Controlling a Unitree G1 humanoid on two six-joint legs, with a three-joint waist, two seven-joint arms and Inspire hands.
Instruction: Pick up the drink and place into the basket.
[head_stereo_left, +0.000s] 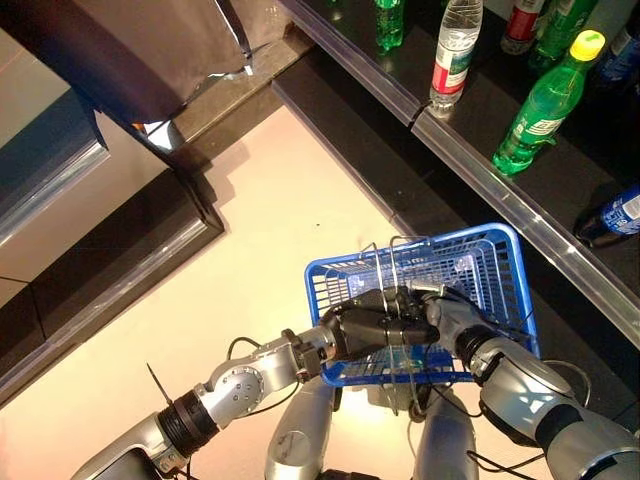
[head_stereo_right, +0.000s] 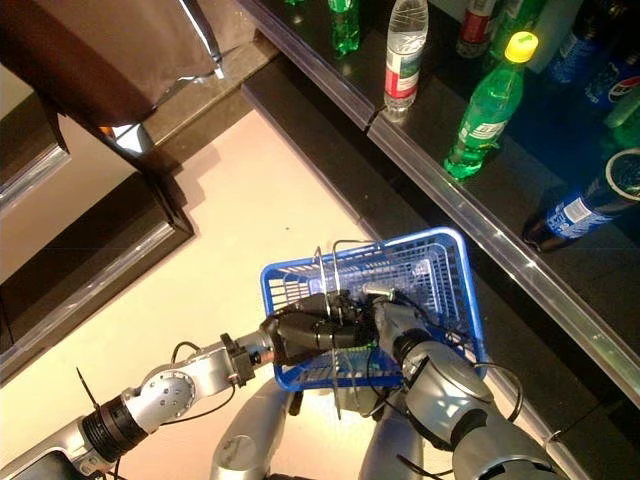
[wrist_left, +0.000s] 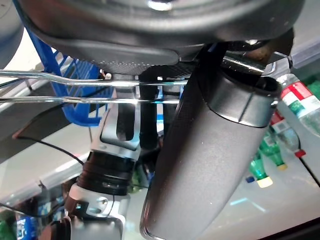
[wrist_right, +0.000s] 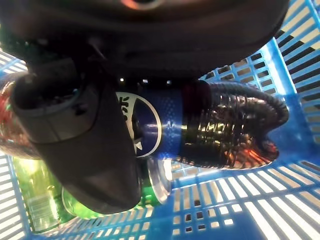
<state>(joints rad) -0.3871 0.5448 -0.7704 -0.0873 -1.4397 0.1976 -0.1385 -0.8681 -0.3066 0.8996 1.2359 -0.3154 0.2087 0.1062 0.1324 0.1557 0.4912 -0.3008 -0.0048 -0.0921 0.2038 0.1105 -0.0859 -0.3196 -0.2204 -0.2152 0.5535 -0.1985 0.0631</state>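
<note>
1. Left eye view: we see the blue basket (head_stereo_left: 500, 262) held low in front of the robot over a pale floor (head_stereo_left: 270, 230). The left hand (head_stereo_left: 375, 325) reaches in from the lower left, its fingers curled round the wire handle (head_stereo_left: 392, 262). The right hand (head_stereo_left: 447, 318) comes in from the lower right and sits inside the basket. A dark shelf (head_stereo_left: 560, 170) crosses the upper right, carrying a green bottle (head_stereo_left: 540, 105) with a yellow cap and a clear bottle (head_stereo_left: 455, 50) with a red label
2. Right eye view: we see the same layout, and a dark cola bottle (head_stereo_right: 575, 212) standing on the shelf
3. Left wrist view: we see the left hand's thumb (wrist_left: 210, 150) and fingers clasped about the two wire rods of the handle
4. Right wrist view: we see the right hand letting go of the drink (wrist_right: 210, 125), a dark bottle with a blue label, inside the basket above a green can (wrist_right: 150, 192) and a green bottle (wrist_right: 35, 195) lying on the basket's floor
</note>
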